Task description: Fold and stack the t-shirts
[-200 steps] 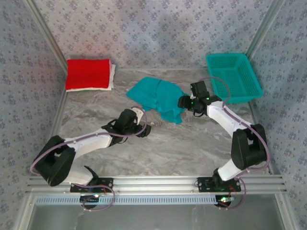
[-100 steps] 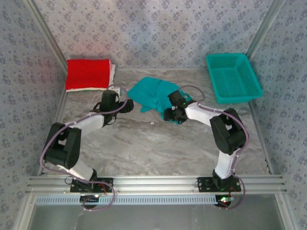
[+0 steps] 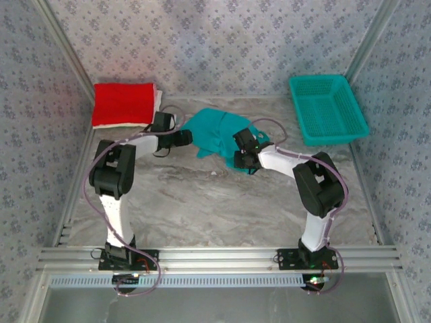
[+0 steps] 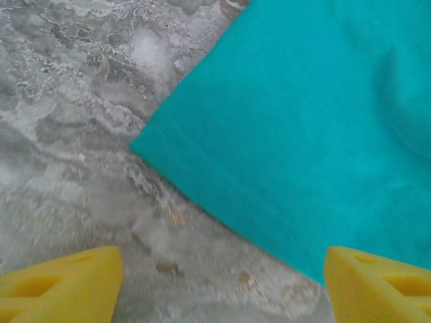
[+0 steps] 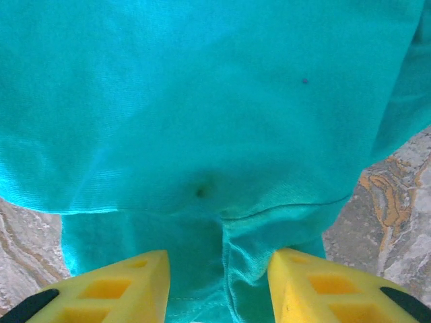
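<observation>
- Moved since a second ago: the left arm has gone from mid-table to the rear left, bringing the left gripper (image 3: 182,137) just beside the left corner of the teal t-shirt (image 3: 215,130). The right arm has drawn inward, and the right gripper (image 3: 242,159) now sits over the shirt's near right edge.
- Teal t-shirt: one, unfolded and rumpled. It lies at the rear centre of the table (image 3: 222,202), between the folded stack and the basket (image 3: 335,137).
- Stack, rear left: a folded red t-shirt (image 3: 123,104) lies on a white t-shirt (image 3: 157,108).
- Left gripper: jaws wide apart with nothing between them. In the left wrist view a hemmed corner of the shirt lies flat on the table just ahead.
- Right gripper: jaws part-way apart, astride a raised fold of teal cloth. They are not seen to pinch it.
- Handling, as judged: the cloth is light, limp and not fragile, and it will sag and drape from any hold. Best purchase is probably at hemmed corners or edges, where the doubled seam gives more to grip. Both claws would need to come low to the table, one corner each, so the shirt can be spread.
- Hard to make out:
  - No print is visible on the shirt.
  - Whether the near corner is a bottom hem or a sleeve cannot be told.
  - How many layers lie between the right jaws is unclear.
  - The white shirt is mostly covered by the red one.
</observation>
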`<act>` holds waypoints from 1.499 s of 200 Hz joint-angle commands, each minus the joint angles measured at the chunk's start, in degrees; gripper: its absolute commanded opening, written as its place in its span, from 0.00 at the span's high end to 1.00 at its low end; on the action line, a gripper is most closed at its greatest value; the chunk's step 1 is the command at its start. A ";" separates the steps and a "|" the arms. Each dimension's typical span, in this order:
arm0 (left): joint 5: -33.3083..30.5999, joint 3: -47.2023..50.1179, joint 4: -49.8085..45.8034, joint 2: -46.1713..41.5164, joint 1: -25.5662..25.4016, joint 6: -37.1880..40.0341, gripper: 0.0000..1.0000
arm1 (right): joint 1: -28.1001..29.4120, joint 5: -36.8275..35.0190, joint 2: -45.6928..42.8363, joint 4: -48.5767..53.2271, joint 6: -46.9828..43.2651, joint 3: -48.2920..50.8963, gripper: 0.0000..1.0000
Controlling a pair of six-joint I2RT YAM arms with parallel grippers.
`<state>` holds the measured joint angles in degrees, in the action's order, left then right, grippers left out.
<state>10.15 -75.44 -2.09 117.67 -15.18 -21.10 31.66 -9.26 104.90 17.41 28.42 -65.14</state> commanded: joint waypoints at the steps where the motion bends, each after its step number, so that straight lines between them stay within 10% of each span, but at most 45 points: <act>1: 3.14 -6.89 -4.50 4.17 0.76 -0.25 0.24 | 0.22 -1.54 -2.39 -1.18 -0.32 1.37 0.61; 43: 5.38 -14.90 -6.35 10.97 1.03 -0.04 0.37 | 0.42 -1.00 -4.68 -2.02 -1.97 2.86 0.79; 80: 8.59 -19.95 -9.26 14.96 1.12 -0.25 0.74 | 0.26 -1.51 -7.17 -2.07 -2.01 4.29 0.92; 125: 4.06 -7.99 -1.98 3.52 1.19 -2.22 1.00 | -0.70 -0.68 -11.28 -1.56 -2.28 5.27 1.00; 167: 0.55 3.71 1.37 -10.56 1.47 -3.37 1.00 | -1.49 -1.02 -15.45 -1.68 -2.49 7.64 1.00; 211: -0.29 15.58 1.64 -22.75 1.47 -5.62 1.00 | -4.40 -0.81 -11.97 1.16 -2.96 7.67 0.55; 300: -5.99 30.32 0.30 -37.43 1.73 -4.91 1.00 | -5.86 4.23 0.48 -2.30 -5.61 4.60 0.63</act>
<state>6.92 -46.15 -1.30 83.48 -13.61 -26.63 26.30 -7.73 103.22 16.19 23.46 -59.16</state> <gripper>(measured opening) 0.042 0.450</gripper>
